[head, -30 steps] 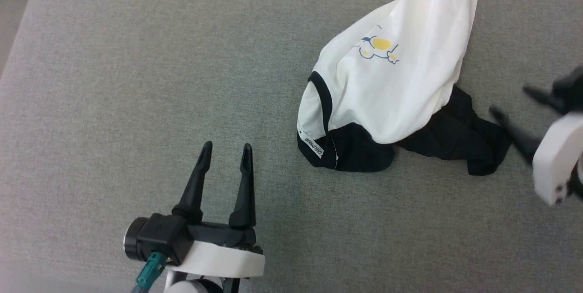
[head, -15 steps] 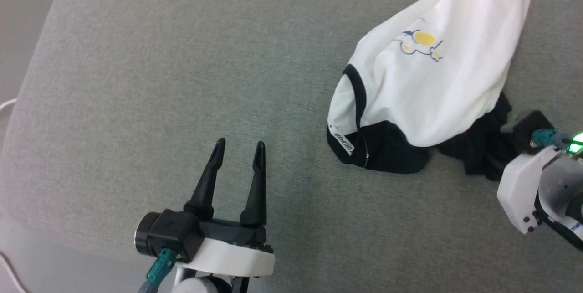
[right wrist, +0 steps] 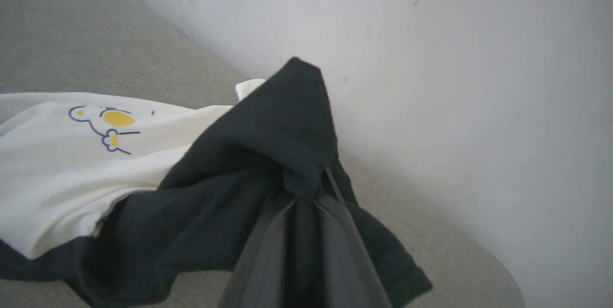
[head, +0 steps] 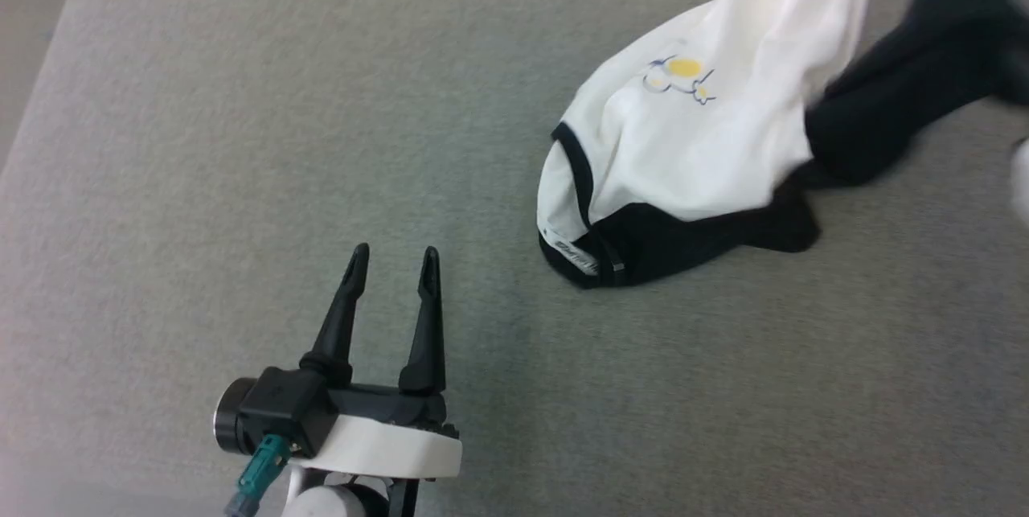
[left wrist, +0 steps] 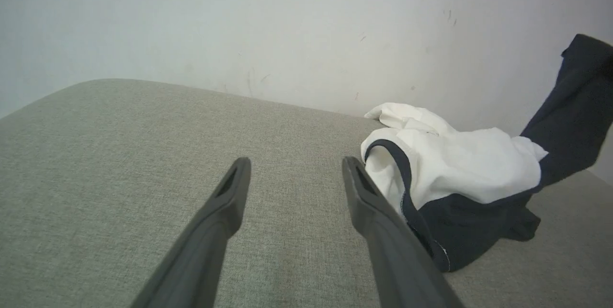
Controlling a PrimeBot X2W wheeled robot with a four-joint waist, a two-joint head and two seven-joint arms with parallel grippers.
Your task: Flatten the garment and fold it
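Jaws of the right gripper [right wrist: 305,195] are clamped together on a bunch of black cloth, the end of one sleeve [right wrist: 268,154] of the shirt [right wrist: 57,164]. Both of its dark fingers run up from the bottom of the right wrist view with the fabric pinched between them. That sleeve [head: 900,99] stands up off the grey padded surface [head: 241,99] at the right of the head view, blurred at its top.

One shirt [head: 707,131] lies there, crumpled, at the right and far side of the surface, near a pale wall [left wrist: 239,20]. Its white body is heaped on top, with one small yellow and blue drawing [head: 682,75] showing. One black-trimmed neck opening [head: 575,179] faces the robot's left, and more black cloth lies flat under the white by the neck.

The left gripper [head: 395,252] hangs over bare surface with its two fingers apart and nothing between them, well apart from the shirt [left wrist: 459,169] in the head view.
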